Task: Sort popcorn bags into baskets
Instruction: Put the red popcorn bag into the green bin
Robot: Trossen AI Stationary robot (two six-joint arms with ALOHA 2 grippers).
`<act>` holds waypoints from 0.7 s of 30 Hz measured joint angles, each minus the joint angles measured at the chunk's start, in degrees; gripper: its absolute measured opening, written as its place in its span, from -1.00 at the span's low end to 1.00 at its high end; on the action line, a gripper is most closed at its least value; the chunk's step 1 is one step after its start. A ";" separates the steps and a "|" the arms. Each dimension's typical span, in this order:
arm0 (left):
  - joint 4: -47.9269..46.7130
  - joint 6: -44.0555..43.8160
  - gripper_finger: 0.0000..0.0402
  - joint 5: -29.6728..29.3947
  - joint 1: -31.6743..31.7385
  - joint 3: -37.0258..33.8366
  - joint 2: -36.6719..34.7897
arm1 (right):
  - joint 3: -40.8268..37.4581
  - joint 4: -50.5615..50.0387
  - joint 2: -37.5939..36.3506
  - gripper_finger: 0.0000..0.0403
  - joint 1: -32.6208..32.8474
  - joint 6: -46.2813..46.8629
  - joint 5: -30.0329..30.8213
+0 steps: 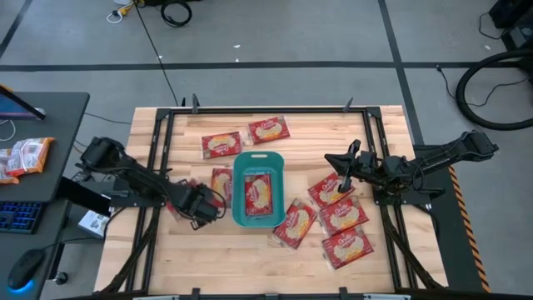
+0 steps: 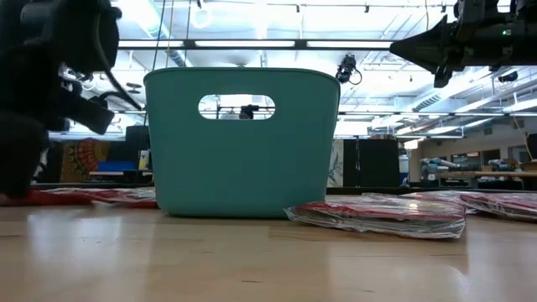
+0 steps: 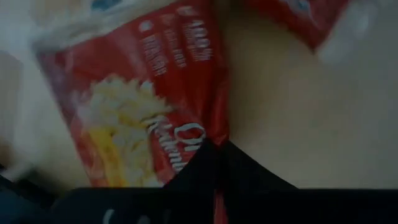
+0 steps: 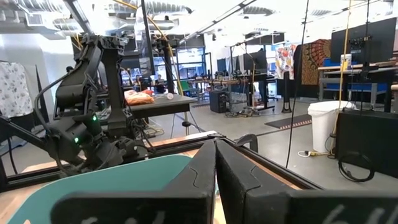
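A: High view — where's the work at?

B: Left gripper (image 1: pixel 198 205) sits low on the table, lower left of centre, just left of the bin (image 1: pixel 257 158). Left wrist view shows its fingers pinched tight together w/ the edge of a red bag (image 3: pixel 149 106) caught between them, so it's clamped on that bag.

A: Right arm?

B: Right gripper (image 1: pixel 343 172) hangs mid-right, above the cluster of bags (image 1: pixel 341 215) right of the bin. Fingers closed, nothing in them per the right wrist view. Waiting.

A: Where are the bags overall?

B: One lies inside the bin already (image 1: pixel 258 194). Two sit above it, upper centre (image 1: pixel 268 129). One lies just left of the bin, beside the left gripper. Four fan out lower right, some overlapping.

A: How will the bag handle?

B: Prob. light, thin, floppy; the glossy film looks slippery. Held by an edge, it'll likely droop and swing. Low view shows bags lying nearly flat on the wood, so little to grab from above except a raised seam or corner. Edge pinch is the sensible hold; a mid-face grab would likely skid off.

A: Risk?

B: Film slipping out, or the hanging end catching the bin rim.
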 joint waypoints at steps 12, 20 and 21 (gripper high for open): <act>-15.87 3.80 -0.99 0.02 1.43 16.09 -2.77 | 0.00 0.02 0.59 -0.91 -0.01 -0.09 0.09; -27.11 7.34 -1.00 -8.89 3.92 30.05 -2.77 | 0.00 0.05 0.59 -0.91 -0.02 -0.14 0.18; -28.02 8.00 -1.00 -10.39 4.23 31.79 -2.77 | 0.00 0.04 0.59 -0.91 -0.02 -0.37 0.19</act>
